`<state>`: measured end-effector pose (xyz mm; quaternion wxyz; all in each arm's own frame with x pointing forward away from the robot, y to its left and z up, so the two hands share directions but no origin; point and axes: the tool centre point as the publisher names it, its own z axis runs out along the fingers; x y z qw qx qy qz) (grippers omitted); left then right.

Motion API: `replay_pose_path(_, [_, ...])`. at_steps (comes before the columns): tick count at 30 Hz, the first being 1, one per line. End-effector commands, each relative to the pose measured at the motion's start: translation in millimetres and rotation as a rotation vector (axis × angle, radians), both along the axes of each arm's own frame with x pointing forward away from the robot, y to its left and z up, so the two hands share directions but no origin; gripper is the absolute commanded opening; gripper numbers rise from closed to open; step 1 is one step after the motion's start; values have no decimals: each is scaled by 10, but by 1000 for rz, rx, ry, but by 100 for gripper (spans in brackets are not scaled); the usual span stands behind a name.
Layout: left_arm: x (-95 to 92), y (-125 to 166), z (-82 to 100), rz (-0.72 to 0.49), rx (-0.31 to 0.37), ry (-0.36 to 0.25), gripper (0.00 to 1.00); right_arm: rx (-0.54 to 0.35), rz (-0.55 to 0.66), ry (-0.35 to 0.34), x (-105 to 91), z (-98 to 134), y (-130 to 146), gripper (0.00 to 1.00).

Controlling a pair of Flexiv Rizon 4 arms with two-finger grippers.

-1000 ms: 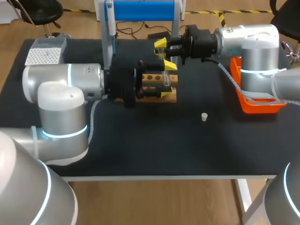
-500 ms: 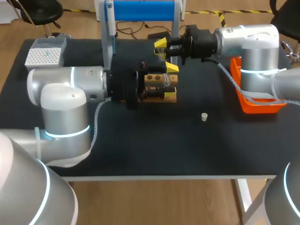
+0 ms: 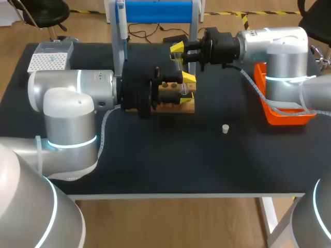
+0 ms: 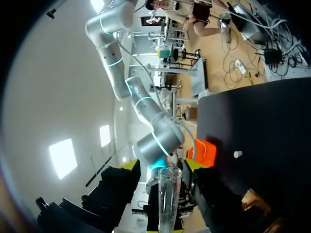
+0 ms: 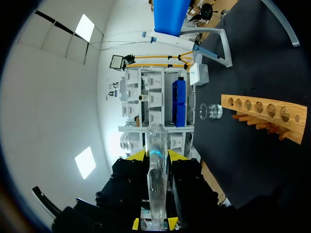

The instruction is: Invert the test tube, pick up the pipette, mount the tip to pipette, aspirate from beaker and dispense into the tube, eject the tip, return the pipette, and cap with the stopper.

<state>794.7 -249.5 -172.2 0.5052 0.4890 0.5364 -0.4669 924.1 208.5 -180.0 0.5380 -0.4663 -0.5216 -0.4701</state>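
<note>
My right gripper (image 3: 178,52) hangs above the far side of the wooden rack (image 3: 176,107), shut on a clear test tube (image 5: 156,141) that sticks out past its yellow tips (image 5: 156,154). In the head view the tube (image 3: 183,86) lies between the yellow tips of my left gripper (image 3: 187,86), which comes in from the left over the rack. The left wrist view shows the tube (image 4: 169,204) centred between that gripper's fingers (image 4: 161,164), with a narrow gap on each side, so it is open. A small white stopper (image 3: 225,128) lies on the mat to the right.
The pipette (image 3: 120,20) hangs on the blue stand at the back. A white tip box (image 3: 49,59) sits at the far left. An orange tray (image 3: 284,114) stands under my right arm. A glass beaker (image 5: 211,111) stands left of the rack (image 5: 265,114), whose holes are empty.
My left gripper's fingers have drawn in around the tube, and its wrist has shifted slightly. The right arm and the tube have stayed put.
</note>
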Motion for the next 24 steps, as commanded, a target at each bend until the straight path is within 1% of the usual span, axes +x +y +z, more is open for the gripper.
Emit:
replay_pose_path(1, [15, -28, -23, -1, 1, -5, 46, -3, 0, -1, -5, 8, -8, 0])
replay_pose_path(4, [32, -32, -31, 3, 11, -21, 49, -3, 0, -1, -5, 8, -8, 0])
replay_pose_path(7, [46, -34, -38, 4, 14, -25, 48, -3, 0, -1, -5, 8, -8, 0])
replay_pose_path(10, [50, -34, -39, 3, 16, -33, 49, -3, 0, -1, -5, 8, -8, 0])
replay_pose_path(13, [55, -37, -32, 2, 15, -42, 47, -3, 0, -1, -5, 8, -8, 0])
replay_pose_path(14, [56, -37, -30, 4, 14, -45, 36, -3, 0, -1, -5, 8, -8, 0])
replay_pose_path(15, [57, -37, -29, 6, 12, -46, 22, -3, 0, -1, -5, 8, -8, 0])
replay_pose_path(16, [58, -35, -29, 8, 10, -47, 0, -3, 0, -1, -5, 8, -8, 0])
replay_pose_path(24, [53, -13, -35, 28, -9, -58, 0, -3, 0, -1, -5, 8, -8, 0])
